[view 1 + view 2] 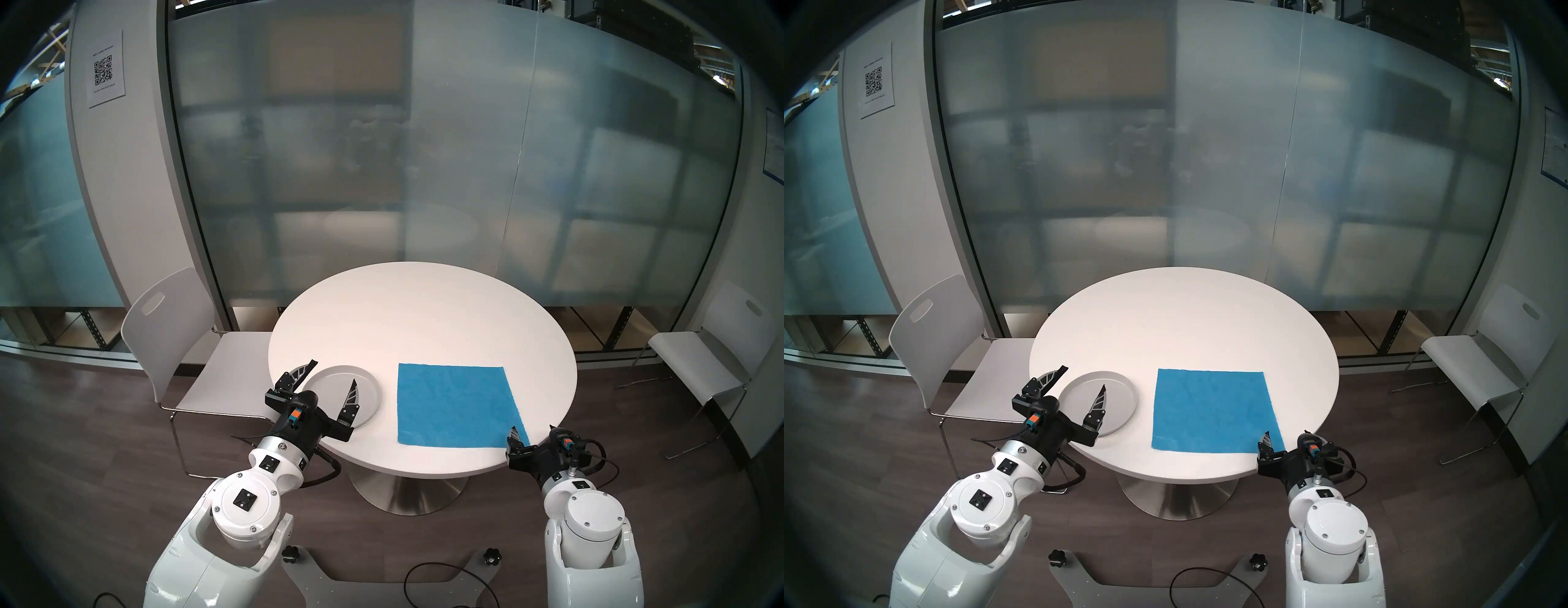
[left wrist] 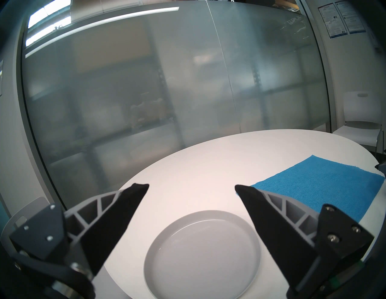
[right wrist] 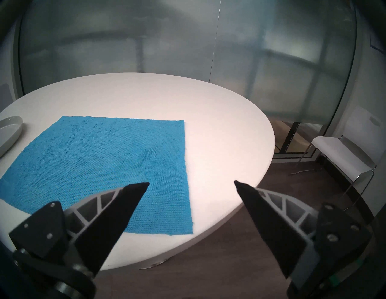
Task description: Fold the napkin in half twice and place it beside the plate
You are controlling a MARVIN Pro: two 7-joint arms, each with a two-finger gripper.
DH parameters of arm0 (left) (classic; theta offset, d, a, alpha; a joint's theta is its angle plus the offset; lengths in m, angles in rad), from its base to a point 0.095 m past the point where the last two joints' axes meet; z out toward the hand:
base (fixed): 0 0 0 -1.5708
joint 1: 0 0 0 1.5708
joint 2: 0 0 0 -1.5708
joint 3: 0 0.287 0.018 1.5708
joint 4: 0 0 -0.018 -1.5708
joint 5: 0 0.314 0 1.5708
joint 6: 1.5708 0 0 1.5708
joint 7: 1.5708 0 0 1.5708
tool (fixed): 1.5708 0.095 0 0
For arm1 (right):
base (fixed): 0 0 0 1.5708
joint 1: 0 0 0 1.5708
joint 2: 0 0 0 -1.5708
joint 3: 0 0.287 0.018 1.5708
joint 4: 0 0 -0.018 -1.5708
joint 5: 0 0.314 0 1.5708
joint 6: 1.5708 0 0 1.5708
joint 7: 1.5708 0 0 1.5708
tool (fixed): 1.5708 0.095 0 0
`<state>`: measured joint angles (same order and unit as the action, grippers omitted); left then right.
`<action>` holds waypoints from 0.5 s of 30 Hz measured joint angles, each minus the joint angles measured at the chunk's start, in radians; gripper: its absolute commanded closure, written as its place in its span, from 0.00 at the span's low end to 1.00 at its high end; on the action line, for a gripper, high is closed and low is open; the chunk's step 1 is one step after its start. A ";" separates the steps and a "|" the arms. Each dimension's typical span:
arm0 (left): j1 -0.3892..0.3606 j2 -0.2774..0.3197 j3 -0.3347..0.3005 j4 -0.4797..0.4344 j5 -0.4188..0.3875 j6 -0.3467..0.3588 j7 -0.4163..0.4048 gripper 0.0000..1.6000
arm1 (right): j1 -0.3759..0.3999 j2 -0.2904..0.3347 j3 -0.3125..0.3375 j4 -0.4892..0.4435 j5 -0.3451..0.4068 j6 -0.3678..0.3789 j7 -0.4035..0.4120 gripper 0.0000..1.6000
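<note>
Frosted glass wall point(image 1: 382, 148) fills the backdrop, a white chair point(image 1: 178, 352) parked on either side, and out front sits the big round white table point(image 1: 424, 314), mostly bare.

On to the napkin point(image 1: 456, 403): bright blue, spread flat and unfolded on the right half of the tabletop, near edge close to the table's rim. No fold made yet, so the job looks to be at its very start. Just beside it, to the left and not touching, sits the pale grey plate point(image 1: 335, 378), empty.

Left gripper point(image 1: 333, 373) hangs level over the plate, jaws spread wide, nothing held. Right gripper point(image 3: 191, 183) is tilted down toward the napkin's near right corner, jaws also wide apart and empty; from its wrist camera one finger sits above the cloth, the other above bare table, straddling that right edge.

Now the risks, as I read them. That corner lies close to the table's rim, so a low approach could clip the tabletop or shove the cloth and rumple it instead of pinching it. The fuzzy fabric may also slip from a shallow pinch mid-fold. And with the plate so near the napkin's left edge, a sweeping fold could drag cloth onto it or nudge it.
</note>
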<state>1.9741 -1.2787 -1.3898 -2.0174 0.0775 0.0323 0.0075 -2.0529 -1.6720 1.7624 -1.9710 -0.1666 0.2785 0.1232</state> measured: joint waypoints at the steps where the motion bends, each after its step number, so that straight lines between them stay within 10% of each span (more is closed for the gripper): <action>1: 0.000 0.000 0.000 0.000 0.000 0.000 0.000 0.00 | 0.001 0.000 0.001 0.002 0.001 0.000 -0.001 0.00; 15: 0.000 0.000 0.000 0.000 0.000 0.000 0.000 0.00 | 0.013 0.000 0.003 0.041 0.010 0.012 0.005 0.00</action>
<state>1.9741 -1.2787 -1.3898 -2.0174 0.0775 0.0324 0.0075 -2.0395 -1.6720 1.7656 -1.9303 -0.1570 0.2907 0.1283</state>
